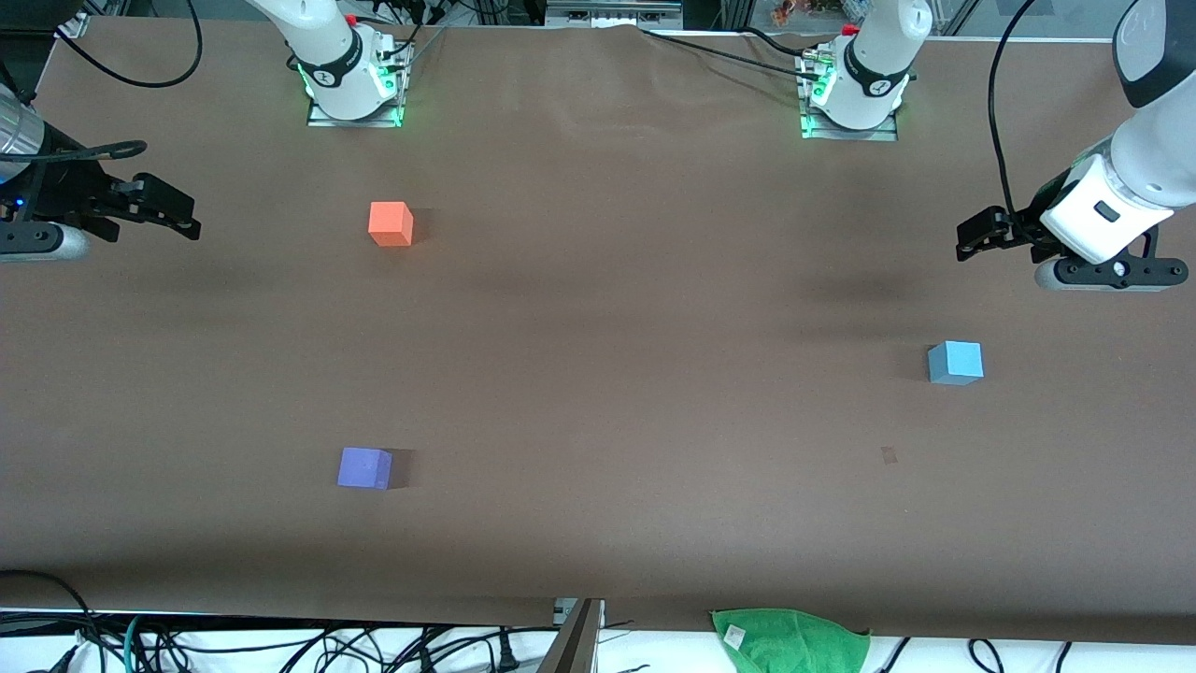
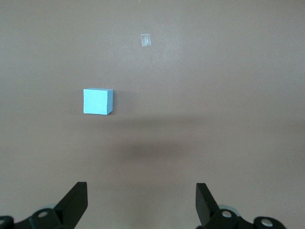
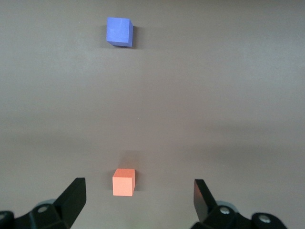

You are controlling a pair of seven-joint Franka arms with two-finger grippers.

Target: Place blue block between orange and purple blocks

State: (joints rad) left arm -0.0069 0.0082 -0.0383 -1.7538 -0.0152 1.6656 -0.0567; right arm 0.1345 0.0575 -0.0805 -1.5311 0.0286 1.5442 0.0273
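Note:
The sky-blue block sits on the brown table toward the left arm's end; it also shows in the left wrist view. The orange block and the purple block sit toward the right arm's end, the purple one nearer the front camera, with a wide gap between them. Both show in the right wrist view, orange and purple. My left gripper is open and empty, up over bare table, apart from the blue block. My right gripper is open and empty over the table's end, with the orange block below between its fingers.
A green cloth hangs at the table's edge nearest the front camera. A small piece of tape lies on the table near the blue block, also in the left wrist view. Cables run along the table edges.

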